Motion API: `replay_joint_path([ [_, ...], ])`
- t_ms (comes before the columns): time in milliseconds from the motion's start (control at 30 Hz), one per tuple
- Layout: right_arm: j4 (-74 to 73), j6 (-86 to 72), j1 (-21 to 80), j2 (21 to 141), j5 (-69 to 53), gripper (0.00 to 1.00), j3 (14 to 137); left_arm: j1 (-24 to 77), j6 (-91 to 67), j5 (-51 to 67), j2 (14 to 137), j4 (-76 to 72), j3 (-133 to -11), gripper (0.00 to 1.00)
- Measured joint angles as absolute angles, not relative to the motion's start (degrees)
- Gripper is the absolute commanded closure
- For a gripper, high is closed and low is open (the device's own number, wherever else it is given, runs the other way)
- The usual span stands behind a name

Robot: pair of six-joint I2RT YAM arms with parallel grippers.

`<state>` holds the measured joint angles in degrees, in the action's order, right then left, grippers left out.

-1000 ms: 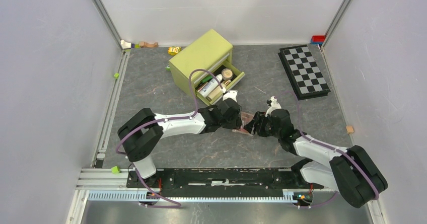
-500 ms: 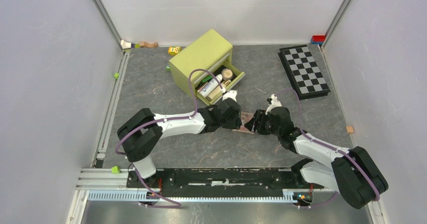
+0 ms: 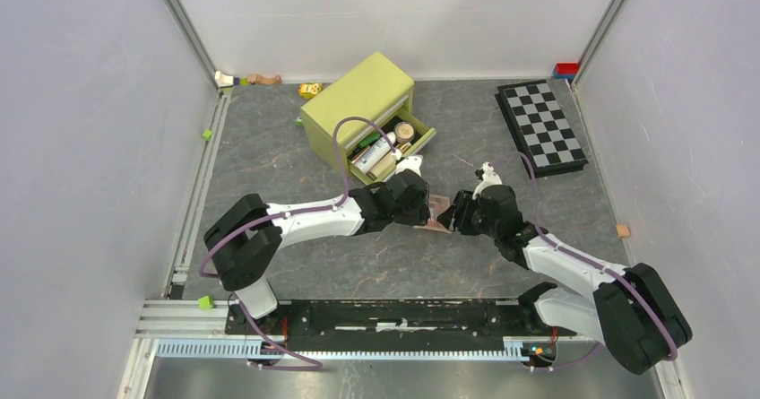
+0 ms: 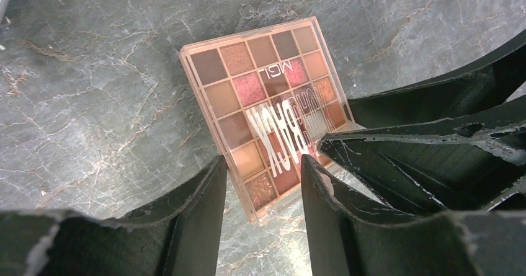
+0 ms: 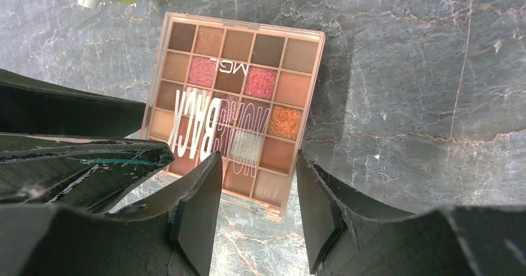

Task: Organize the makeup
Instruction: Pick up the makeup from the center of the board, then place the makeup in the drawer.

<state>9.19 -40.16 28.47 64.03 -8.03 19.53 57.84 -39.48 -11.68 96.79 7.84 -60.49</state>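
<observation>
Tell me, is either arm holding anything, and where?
Palette gripped. Left gripper and right gripper each hold an edge of the palette, jaws part shut.

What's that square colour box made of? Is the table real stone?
The eyeshadow palette looks like clear shiny plastic: its edges are see-through, with white letters over powdery, partly glittery squares. The tabletop looks like grey stone with pale veins, but may only be a printed sheet.

Glossy clear-plastic palette (image 4: 263, 96) (some pans shimmery) on matt marbled table (image 4: 93, 102).
</observation>
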Motion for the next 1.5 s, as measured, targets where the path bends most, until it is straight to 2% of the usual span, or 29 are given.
replay_joint_path([
  [967,7.29,-38.74,28.23,63.64,-6.15,0.48,27.97,56.88,-37.54,-13.13,94.72,13.41,-62.52,0.46],
  [1500,12.23,-39.2,28.69,68.6,-6.39,0.48,33.06,54.17,-37.28,-12.84,92.4,14.57,-62.52,0.46],
])
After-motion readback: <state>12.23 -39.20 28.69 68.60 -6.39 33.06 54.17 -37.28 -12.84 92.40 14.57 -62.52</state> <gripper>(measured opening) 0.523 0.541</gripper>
